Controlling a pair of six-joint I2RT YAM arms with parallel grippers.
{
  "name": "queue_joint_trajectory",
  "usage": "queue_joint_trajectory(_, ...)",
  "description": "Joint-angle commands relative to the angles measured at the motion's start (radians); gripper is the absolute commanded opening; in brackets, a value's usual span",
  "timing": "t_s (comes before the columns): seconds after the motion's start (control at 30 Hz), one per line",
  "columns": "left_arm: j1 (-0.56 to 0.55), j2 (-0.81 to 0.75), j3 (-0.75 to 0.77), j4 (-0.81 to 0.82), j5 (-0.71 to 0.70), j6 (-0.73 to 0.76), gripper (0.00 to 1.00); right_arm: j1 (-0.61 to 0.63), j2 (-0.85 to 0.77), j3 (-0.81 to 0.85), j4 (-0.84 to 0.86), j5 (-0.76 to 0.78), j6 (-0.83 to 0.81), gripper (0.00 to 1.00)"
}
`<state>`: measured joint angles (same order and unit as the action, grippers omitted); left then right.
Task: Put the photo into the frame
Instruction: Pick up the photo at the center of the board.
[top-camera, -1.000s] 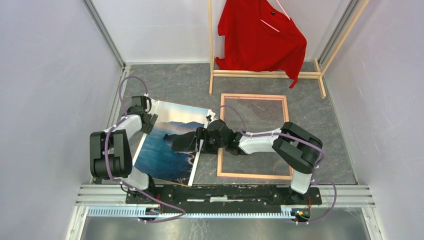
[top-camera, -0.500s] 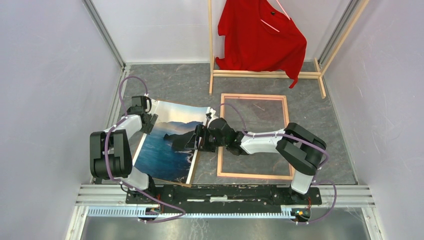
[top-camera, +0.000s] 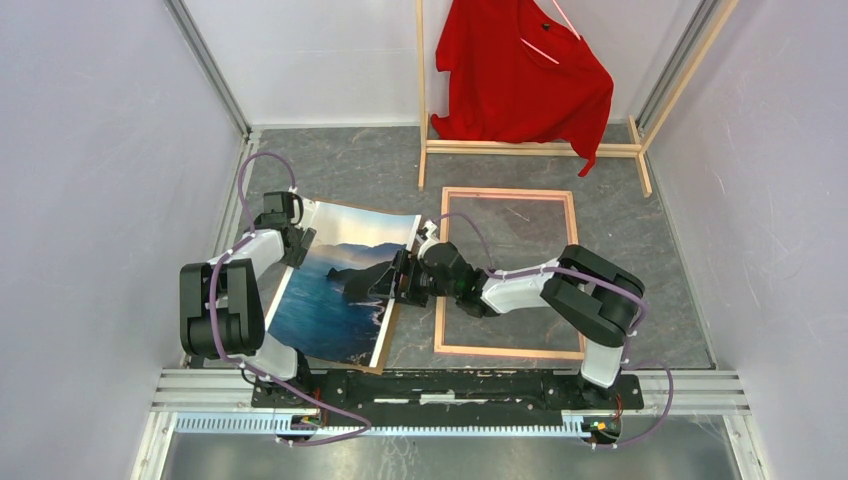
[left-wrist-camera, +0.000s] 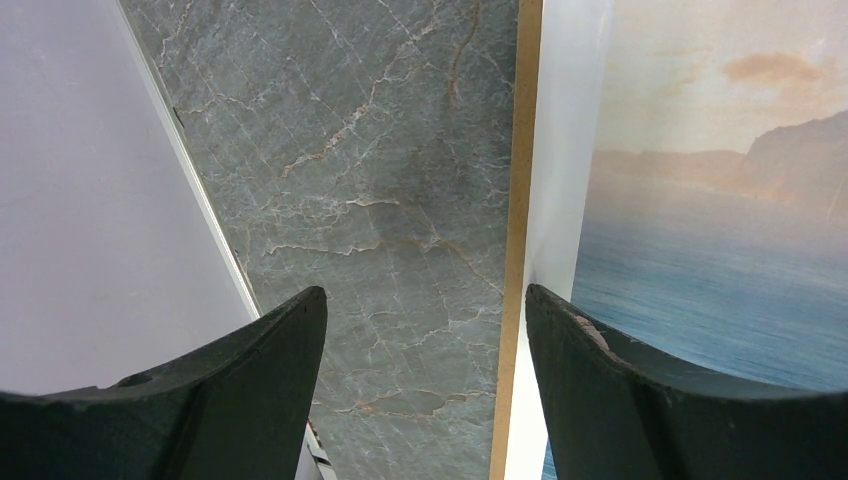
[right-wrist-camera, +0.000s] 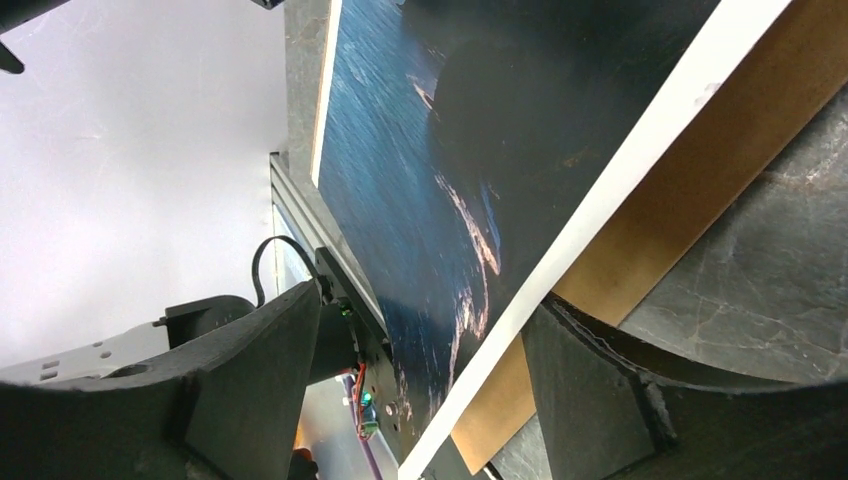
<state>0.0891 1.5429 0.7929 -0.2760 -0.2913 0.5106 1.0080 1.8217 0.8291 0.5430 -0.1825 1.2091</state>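
Note:
The photo (top-camera: 335, 295), a seascape with a white border, lies on a brown backing board (top-camera: 383, 345) left of centre. The frame (top-camera: 508, 191) lies flat to its right, with the table showing through it. My left gripper (top-camera: 299, 246) is open at the photo's upper left edge. In the left wrist view one finger (left-wrist-camera: 640, 400) sits over the photo (left-wrist-camera: 700, 250), the other over the table. My right gripper (top-camera: 398, 278) is open at the photo's right edge. In the right wrist view its jaws (right-wrist-camera: 425, 315) straddle the photo's white border (right-wrist-camera: 560, 260) and the board (right-wrist-camera: 700, 170).
A wooden clothes rack (top-camera: 530, 150) with a red shirt (top-camera: 520, 70) stands at the back, just beyond the frame. White walls close in the table on both sides. A metal rail (top-camera: 450, 385) with the arm bases runs along the near edge.
My right gripper has risen a little and turned, still at the photo's right edge. The left arm and the frame have not moved.

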Motion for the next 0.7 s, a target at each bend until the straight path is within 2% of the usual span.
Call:
queue_joint_trajectory(0.0,-0.005,0.047,-0.022,-0.033,0.058,0.008,0.80,0.005,0.033,0.048,0.055,0.019,0.007,0.78)
queue_joint_trajectory(0.1,-0.005,0.047,-0.014,-0.044,0.063,0.006,0.80,0.004,0.055,0.070,0.047,0.023,0.004,0.72)
queue_joint_trajectory(0.23,-0.005,0.047,0.001,-0.068,0.071,0.002,0.80,0.002,0.056,0.076,0.029,0.044,-0.021,0.53)
queue_joint_trajectory(0.33,-0.002,0.045,0.037,-0.112,0.083,-0.009,0.86,-0.003,0.028,0.070,0.011,0.058,-0.077,0.29)
queue_joint_trajectory(0.4,-0.001,0.036,0.076,-0.162,0.103,-0.022,0.99,-0.009,-0.009,0.071,-0.034,0.079,-0.135,0.06)
queue_joint_trajectory(0.43,-0.001,0.032,0.099,-0.192,0.121,-0.029,1.00,-0.012,-0.035,0.072,-0.067,0.099,-0.167,0.00)
queue_joint_trajectory(0.67,0.000,-0.016,0.240,-0.332,0.195,-0.070,1.00,-0.042,-0.221,0.128,-0.377,0.221,-0.408,0.00)
